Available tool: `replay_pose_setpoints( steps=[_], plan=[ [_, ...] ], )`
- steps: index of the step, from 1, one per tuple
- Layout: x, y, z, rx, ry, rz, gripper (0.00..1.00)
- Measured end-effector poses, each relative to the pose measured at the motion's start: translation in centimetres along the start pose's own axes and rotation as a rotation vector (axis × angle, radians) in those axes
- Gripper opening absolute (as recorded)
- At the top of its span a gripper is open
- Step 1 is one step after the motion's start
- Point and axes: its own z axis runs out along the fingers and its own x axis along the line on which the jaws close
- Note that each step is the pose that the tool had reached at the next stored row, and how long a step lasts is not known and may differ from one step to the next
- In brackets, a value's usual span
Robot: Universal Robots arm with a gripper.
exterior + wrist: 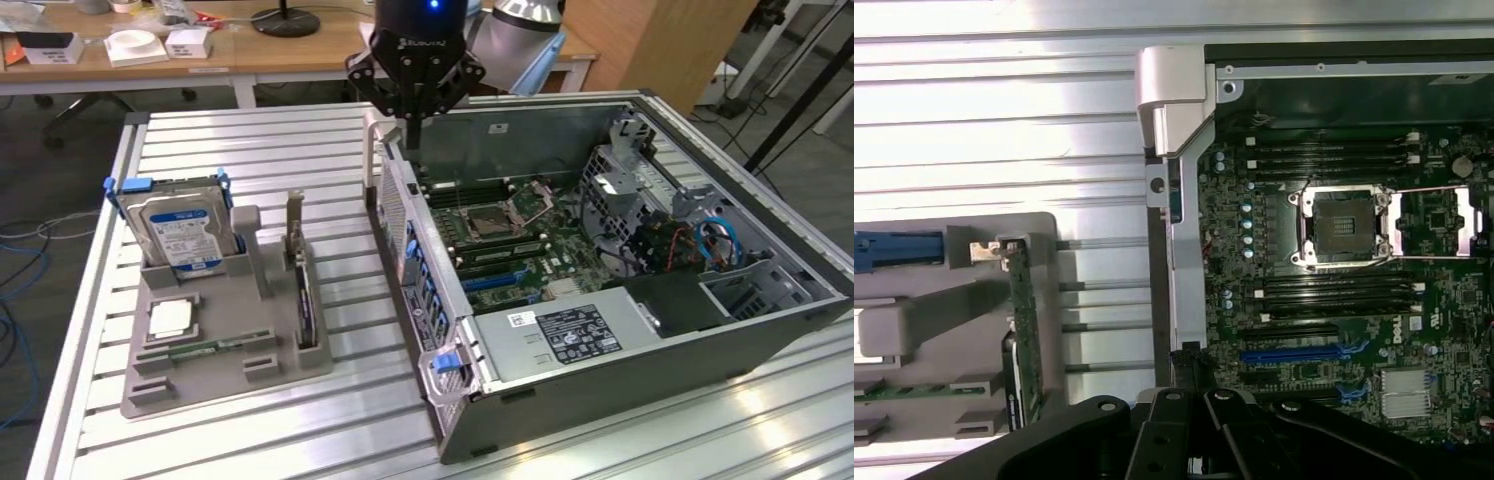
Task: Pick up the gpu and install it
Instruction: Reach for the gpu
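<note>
Stage: sitting at the very beginning. Hovering over the rear wall of the open computer case (747, 330), holding fingers (411, 130) pressed together on nothing. Leaving the gpu (304, 300) standing on edge in the grey holder (200, 385) on the desk (294, 140), well apart, ungrasped and uninstalled.

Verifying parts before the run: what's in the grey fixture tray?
Grey fixture tray holds a hard drive upright, the gpu standing on edge, a chip lying flat and a memory stick. The gpu's lower edge and the drive's base are covered by their slots.
</note>
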Motion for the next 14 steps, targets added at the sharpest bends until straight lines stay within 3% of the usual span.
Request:
replay_pose_setpoints(
  steps=[14],
  plan=[
    [0.35, -0.03, -0.01, -0.0001, 0.0000, 0.000, 0.11]
  ],
)
